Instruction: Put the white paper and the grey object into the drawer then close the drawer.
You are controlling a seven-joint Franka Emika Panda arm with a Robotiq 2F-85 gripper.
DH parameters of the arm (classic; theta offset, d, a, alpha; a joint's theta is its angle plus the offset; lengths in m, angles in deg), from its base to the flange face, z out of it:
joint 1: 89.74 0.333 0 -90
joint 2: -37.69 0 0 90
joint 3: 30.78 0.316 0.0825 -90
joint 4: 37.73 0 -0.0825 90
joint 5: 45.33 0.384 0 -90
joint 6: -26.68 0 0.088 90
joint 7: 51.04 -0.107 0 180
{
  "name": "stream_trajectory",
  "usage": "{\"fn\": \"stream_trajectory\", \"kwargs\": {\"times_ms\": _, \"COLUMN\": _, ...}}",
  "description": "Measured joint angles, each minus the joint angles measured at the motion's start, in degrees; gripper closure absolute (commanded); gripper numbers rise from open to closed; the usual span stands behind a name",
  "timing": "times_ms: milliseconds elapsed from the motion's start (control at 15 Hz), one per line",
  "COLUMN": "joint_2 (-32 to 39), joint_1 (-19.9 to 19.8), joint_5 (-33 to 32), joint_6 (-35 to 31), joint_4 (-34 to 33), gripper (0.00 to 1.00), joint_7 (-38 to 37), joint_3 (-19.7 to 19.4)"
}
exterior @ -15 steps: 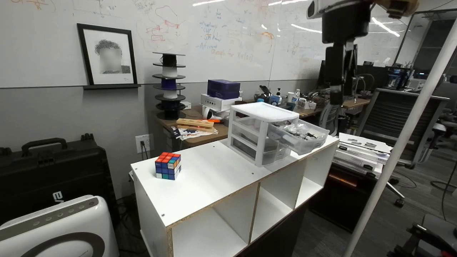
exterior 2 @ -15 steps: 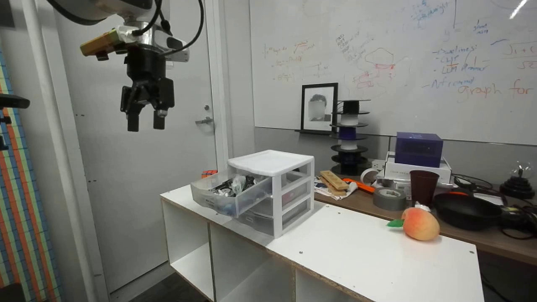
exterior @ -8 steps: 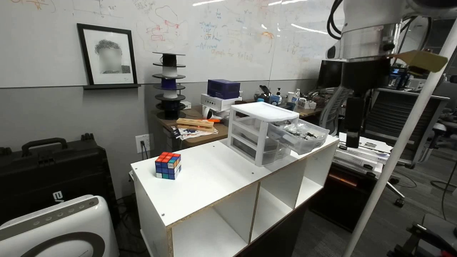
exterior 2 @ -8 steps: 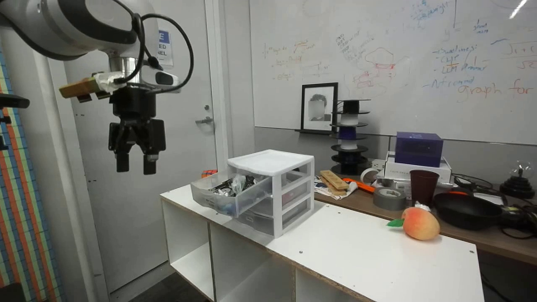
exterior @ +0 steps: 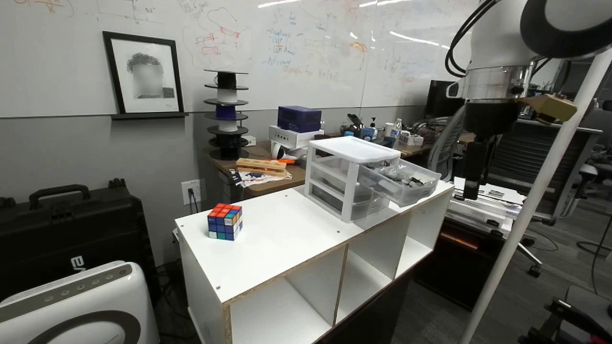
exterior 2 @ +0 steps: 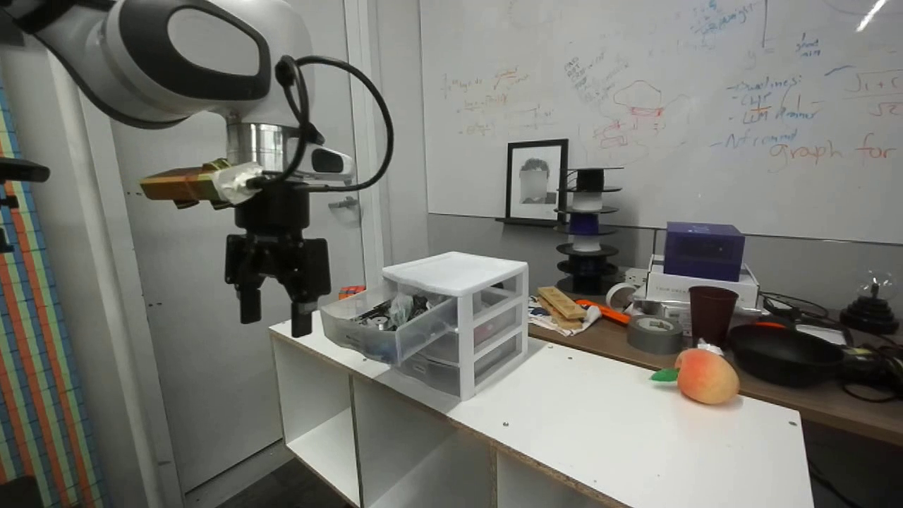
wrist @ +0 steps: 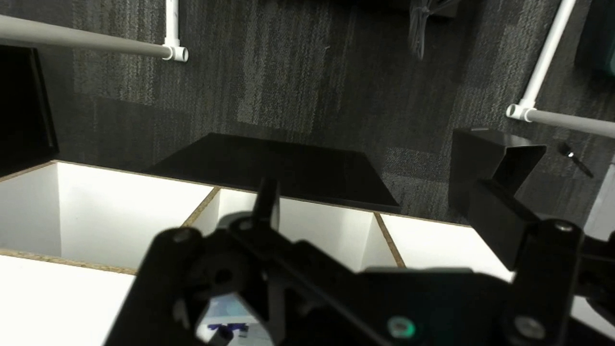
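Left of translucent top drawer [exterior 2: 356, 340] in an exterior view, empty Robotiq gripper [exterior 2: 276, 312] hung spread; closing likely wanted centred, level push.

There are two fingers [exterior 2: 302, 319], three drawers [exterior 2: 370, 347] in one unit [exterior 2: 458, 272] (counting the open one), three cubbies [exterior: 361, 284] in one counter [exterior 2: 600, 434], one cube [exterior: 225, 221], one peach [exterior 2: 707, 377], one dark cup [exterior 2: 711, 317], one pan [exterior 2: 786, 354], one portrait [exterior: 148, 79] and one purple box [exterior 2: 704, 252].
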Motion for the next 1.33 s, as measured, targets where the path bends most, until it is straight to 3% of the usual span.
{"fn": "stream_trajectory", "kwargs": {"times_ms": 67, "joint_2": 1.2, "joint_1": -0.7, "joint_5": -0.2, "joint_6": -0.4, "joint_4": -0.8, "gripper": 0.23, "joint_7": 1.1, "joint_3": -0.6}}
{"fn": "stream_trajectory", "kwargs": {"times_ms": 200, "joint_2": 4.1, "joint_1": -1.6, "joint_5": -0.2, "joint_6": -0.6, "joint_4": -3.0, "gripper": 0.34, "joint_7": 3.6, "joint_3": -1.5}}
{"fn": "stream_trajectory", "kwargs": {"times_ms": 600, "joint_2": 14.2, "joint_1": -1.8, "joint_5": 0.0, "joint_6": -0.5, "joint_4": -10.6, "gripper": 0.82, "joint_7": 9.0, "joint_3": -1.3}}
{"fn": "stream_trajectory", "kwargs": {"times_ms": 867, "joint_2": 18.0, "joint_1": -1.7, "joint_5": -0.6, "joint_6": -0.6, "joint_4": -14.3, "gripper": 0.92, "joint_7": 10.1, "joint_3": -0.1}}
{"fn": "stream_trajectory", "kwargs": {"times_ms": 1133, "joint_2": 18.3, "joint_1": -1.7, "joint_5": -3.9, "joint_6": -2.5, "joint_4": -15.8, "gripper": 0.87, "joint_7": 9.6, "joint_3": 0.1}}
{"fn": "stream_trajectory", "kwargs": {"times_ms": 1333, "joint_2": 18.8, "joint_1": -1.7, "joint_5": -8.5, "joint_6": -6.9, "joint_4": -17.1, "gripper": 0.9, "joint_7": 6.9, "joint_3": -0.1}}
